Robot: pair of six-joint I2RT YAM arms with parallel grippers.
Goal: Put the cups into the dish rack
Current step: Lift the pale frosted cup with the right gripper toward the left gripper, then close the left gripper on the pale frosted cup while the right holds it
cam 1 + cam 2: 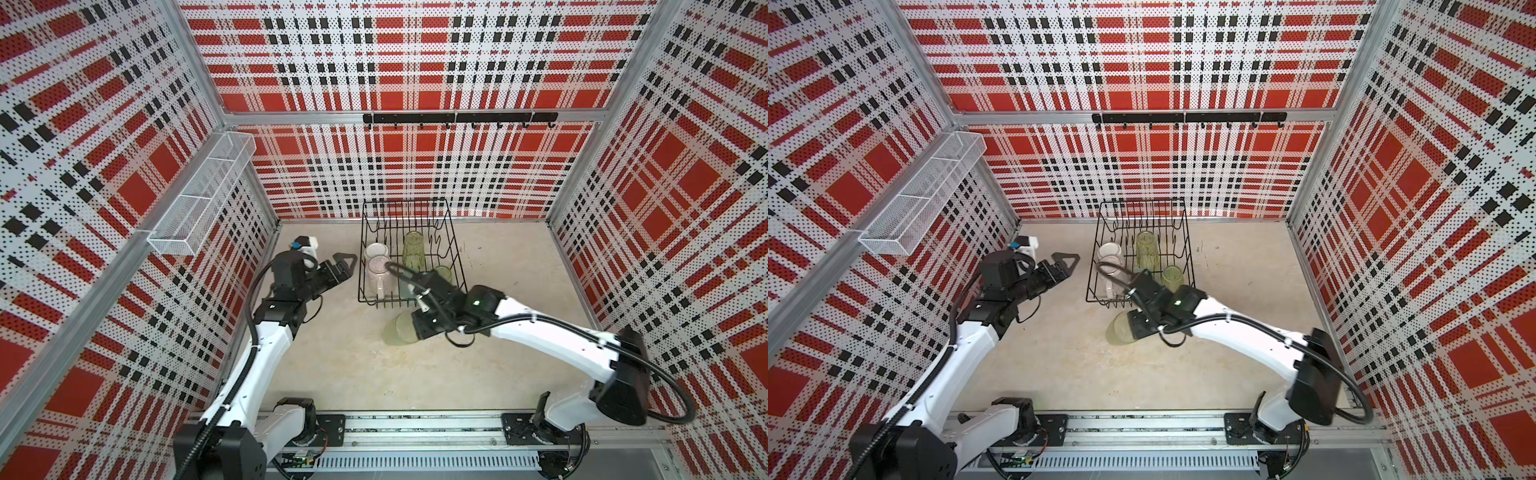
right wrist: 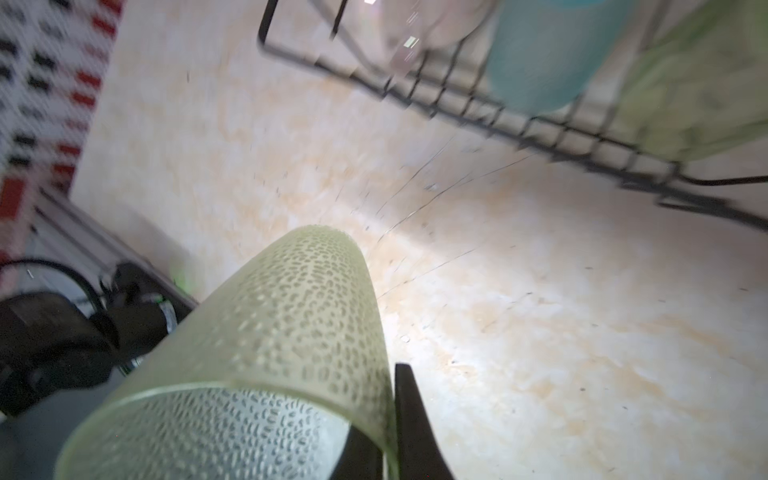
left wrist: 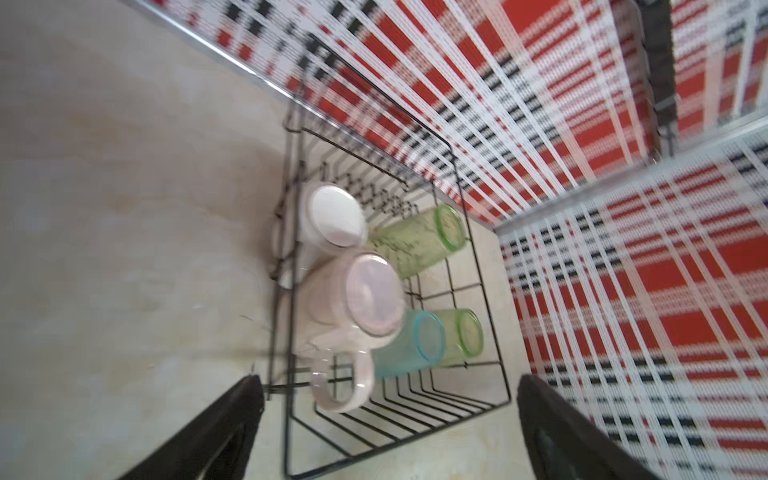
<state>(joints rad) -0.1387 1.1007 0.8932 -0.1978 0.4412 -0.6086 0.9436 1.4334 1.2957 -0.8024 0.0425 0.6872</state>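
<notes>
Plaid pegboard walls box in a beige bench (image 1: pixel 353 374), and its near half is bare, so that's where the swinging room is. The right fingers (image 2: pixel 409 415) are pinched shut on the lip of the frosted tumbler (image 2: pixel 291 324), one inside and one outside. The cup is tipped over just near of the dish rack (image 3: pixel 415 411), and it's clear of the bench.

A lip pinch like that looks iffy to me. My guess is the cup could pivot or slip when it gets flipped. Next worry is the rack's raised near wall catching it on the way over.

The left fingers (image 3: pixel 208 436) hang wide open and empty just left of the rack, out of the way.

Inside the rack, the pink mug (image 3: pixel 353 299), teal tumbler (image 3: pixel 409 345) and small green tumbler (image 3: pixel 463 336) crowd the near part. The white mug (image 3: pixel 332 218) and tall green tumbler (image 3: pixel 415 239) sit farther back. The far strip looks freest.
</notes>
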